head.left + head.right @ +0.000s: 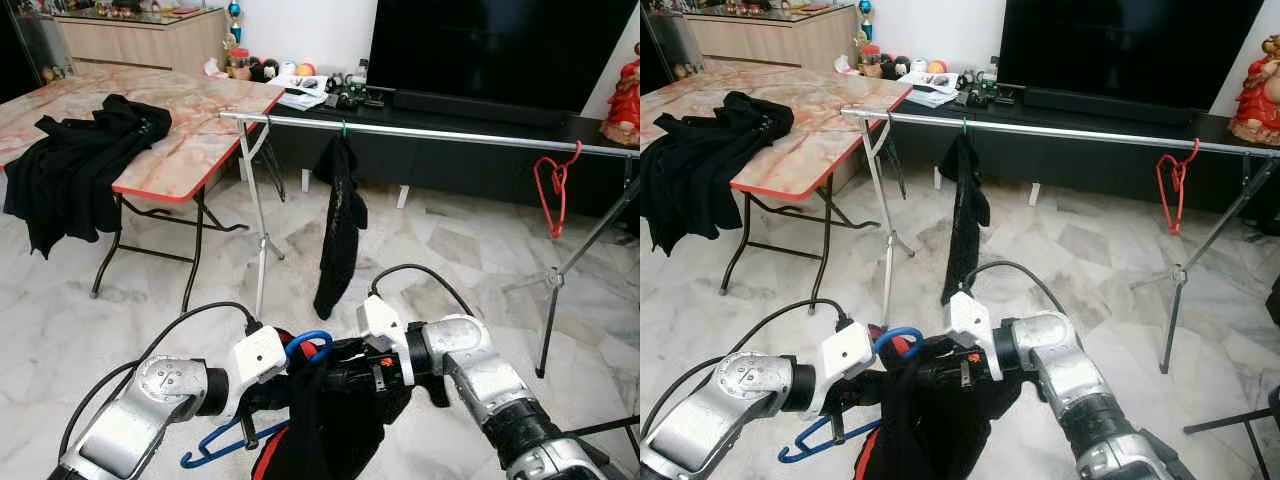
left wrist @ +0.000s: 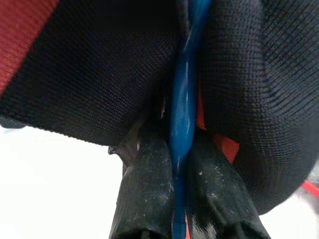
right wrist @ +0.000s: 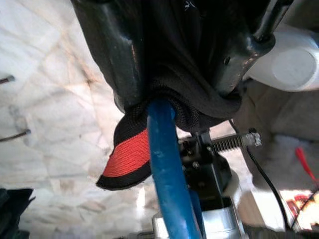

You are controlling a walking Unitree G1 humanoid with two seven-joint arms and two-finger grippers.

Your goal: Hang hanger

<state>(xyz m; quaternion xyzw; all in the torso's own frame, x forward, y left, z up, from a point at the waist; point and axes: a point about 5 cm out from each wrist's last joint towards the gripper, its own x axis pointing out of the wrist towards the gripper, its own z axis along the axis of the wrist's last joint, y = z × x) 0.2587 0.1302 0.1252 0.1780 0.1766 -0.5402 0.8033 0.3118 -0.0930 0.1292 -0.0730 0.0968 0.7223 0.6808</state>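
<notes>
From the head camera, three hangers can be counted: a blue hanger (image 1: 250,430) low and near, between the two arms, a red hanger (image 1: 553,185) hooked on the right part of the metal rail (image 1: 450,133), and a green hook holding a black garment (image 1: 340,225) that hangs from the rail's middle. A second black garment with red trim (image 1: 330,420) is draped over the blue hanger, and a third black cloth (image 1: 80,165) lies heaped on the marble-topped table (image 1: 200,120) at far left. The left end effector (image 1: 262,400) and the right end effector (image 1: 335,360) meet at the blue hanger's hook, above the pale marble floor (image 1: 450,250). In the left wrist view, the left end effector (image 2: 182,191) has its fingers (image 2: 144,194) pressed together on the hanger's blue bar (image 2: 182,114), with black and red fabric wrapped around it. In the right wrist view, the right end effector (image 3: 182,74) grips the black cloth bunched over the blue bar (image 3: 167,174), its fingers (image 3: 112,55) spread on either side of the fold.
</notes>
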